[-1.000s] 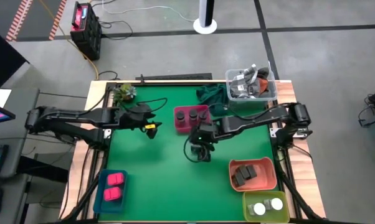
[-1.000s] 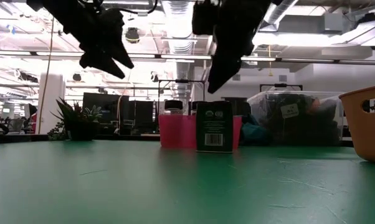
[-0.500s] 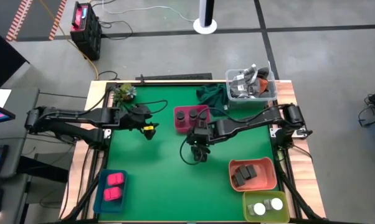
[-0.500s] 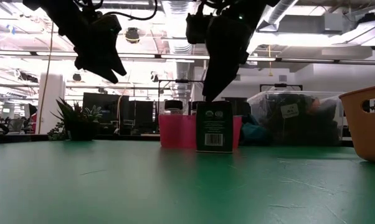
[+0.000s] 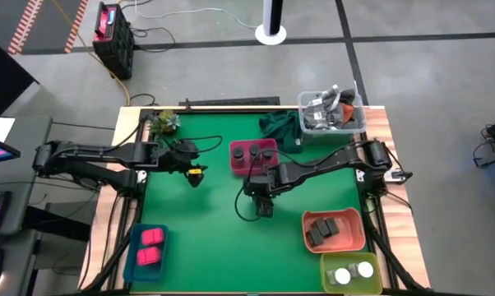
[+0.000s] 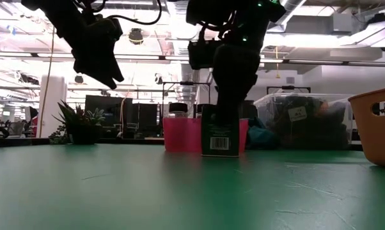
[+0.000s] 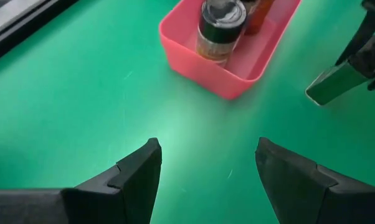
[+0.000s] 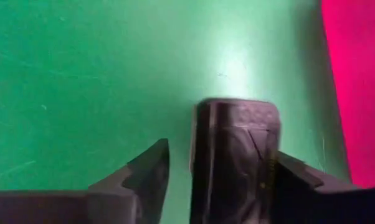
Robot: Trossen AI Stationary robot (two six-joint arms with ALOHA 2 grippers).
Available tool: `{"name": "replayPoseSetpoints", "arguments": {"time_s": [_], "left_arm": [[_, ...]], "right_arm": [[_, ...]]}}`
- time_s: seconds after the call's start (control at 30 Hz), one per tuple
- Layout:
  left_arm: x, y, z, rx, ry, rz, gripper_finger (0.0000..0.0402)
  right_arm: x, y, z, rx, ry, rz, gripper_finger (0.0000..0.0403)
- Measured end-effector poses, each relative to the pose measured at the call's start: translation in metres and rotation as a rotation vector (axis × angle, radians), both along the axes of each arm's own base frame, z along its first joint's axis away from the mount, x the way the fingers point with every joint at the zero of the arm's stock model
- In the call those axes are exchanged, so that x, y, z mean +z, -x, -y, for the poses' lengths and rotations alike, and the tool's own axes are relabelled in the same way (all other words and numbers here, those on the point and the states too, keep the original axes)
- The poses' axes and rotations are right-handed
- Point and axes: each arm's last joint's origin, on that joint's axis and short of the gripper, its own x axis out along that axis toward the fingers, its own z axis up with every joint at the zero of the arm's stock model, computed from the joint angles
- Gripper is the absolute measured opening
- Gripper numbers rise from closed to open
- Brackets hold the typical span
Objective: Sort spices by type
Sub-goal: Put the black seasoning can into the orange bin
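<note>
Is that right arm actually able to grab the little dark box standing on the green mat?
Probably yes. The right gripper sits directly over the dark box, fingers open either side of it, and nothing lies between. The pink tray stands just behind.

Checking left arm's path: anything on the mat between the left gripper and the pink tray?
Nothing. In the left wrist view, only bare green mat lies between the open left gripper and the pink tray; the high view agrees.

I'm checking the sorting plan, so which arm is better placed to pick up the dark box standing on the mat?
The right. Its claw hangs open directly over the dark grey box, fingers on either side. The left claw is open too, but off beside the pink tray.
</note>
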Motion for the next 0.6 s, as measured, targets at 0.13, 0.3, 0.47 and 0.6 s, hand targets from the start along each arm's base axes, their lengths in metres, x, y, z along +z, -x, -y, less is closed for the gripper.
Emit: {"name": "replayPoseSetpoints", "arguments": {"time_s": [0.13, 0.3, 0.47, 0.6], "left_arm": [[0.0, 0.0, 0.0, -0.009, -0.008, -0.01, 0.0249], [0.0, 0.0, 0.0, -0.014, -0.013, -0.012, 0.0249], [0.0, 0.0, 0.0, -0.014, -0.013, -0.011, 0.0249], [0.0, 0.0, 0.0, -0.011, -0.017, -0.007, 0.0249]], "right_arm": [[0.005, 0.004, 0.002, -0.033, -0.012, -0.016, 0.0189], [0.005, 0.007, 0.002, -0.046, -0.014, -0.04, 0.0151], [0.009, 0.012, -0.001, -0.091, -0.05, -0.063, 0.0152], [0.027, 0.025, -0.006, -0.144, -0.072, -0.069, 0.0176]]}}
